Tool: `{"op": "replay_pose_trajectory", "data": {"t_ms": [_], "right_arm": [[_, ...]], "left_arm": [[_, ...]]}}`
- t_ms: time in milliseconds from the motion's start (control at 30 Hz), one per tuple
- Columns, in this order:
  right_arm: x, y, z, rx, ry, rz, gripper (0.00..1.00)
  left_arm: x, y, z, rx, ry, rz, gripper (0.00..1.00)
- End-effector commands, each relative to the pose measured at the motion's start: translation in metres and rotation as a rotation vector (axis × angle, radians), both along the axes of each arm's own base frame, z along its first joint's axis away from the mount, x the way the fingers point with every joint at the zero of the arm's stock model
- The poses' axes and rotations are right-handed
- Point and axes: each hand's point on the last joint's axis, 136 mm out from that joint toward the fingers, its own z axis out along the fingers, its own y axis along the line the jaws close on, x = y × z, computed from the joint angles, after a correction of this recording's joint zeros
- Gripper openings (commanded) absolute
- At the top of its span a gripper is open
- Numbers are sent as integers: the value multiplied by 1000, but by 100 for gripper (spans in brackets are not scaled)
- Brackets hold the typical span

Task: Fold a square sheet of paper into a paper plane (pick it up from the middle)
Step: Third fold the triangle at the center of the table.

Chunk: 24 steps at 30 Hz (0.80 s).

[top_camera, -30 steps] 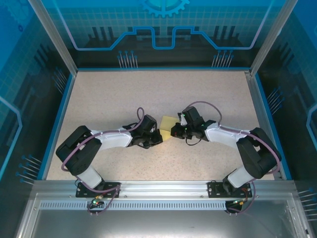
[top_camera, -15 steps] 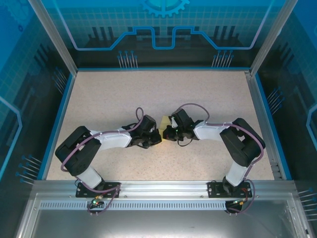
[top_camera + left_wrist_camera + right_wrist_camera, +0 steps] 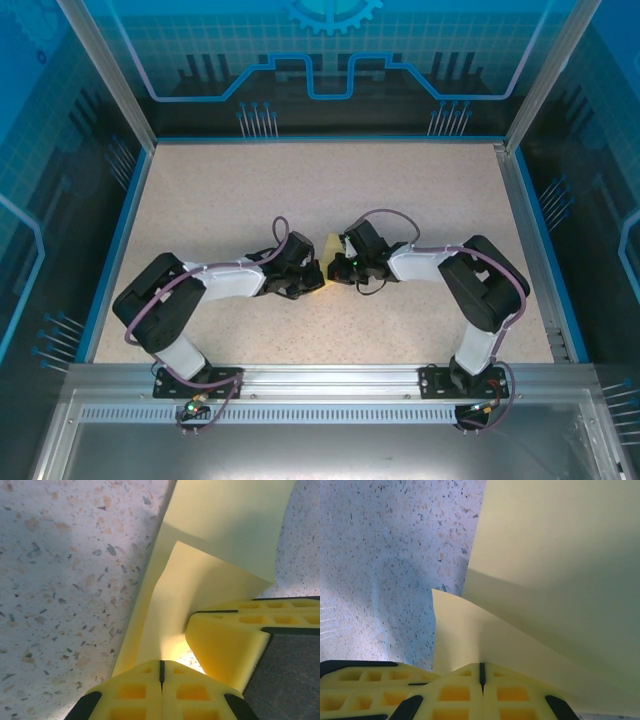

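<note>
Swung further leftward than a second ago, the right arm [image 3: 470, 285] now has its elbow folded in, and the square sheet of paper [image 3: 331, 247] shows as a narrower sliver than before; it stands mid-table between the two grippers, partly folded, its long axis running away from the arm bases; the left gripper [image 3: 161, 672] has its pads pressed together on a folded edge; the right gripper [image 3: 481, 672] likewise clamps the sheet; the speckled table [image 3: 250, 190] spreads wide on every side, its blue rim [image 3: 126, 230] well apart; the left arm [image 3: 200, 285] is unmoved.
</note>
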Motion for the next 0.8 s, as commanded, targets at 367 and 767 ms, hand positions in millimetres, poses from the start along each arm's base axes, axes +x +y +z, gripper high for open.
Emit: {"op": "replay_pose_trajectory", "data": {"t_ms": [367,767], "right_arm": [[-2,8,-4,14,22,7,0],[-8,2,-17,5,56,-1,0]], "left_arm": [[1,12,-17,69,29,8,5],[-3,20,-25,113,66,21,4]]}}
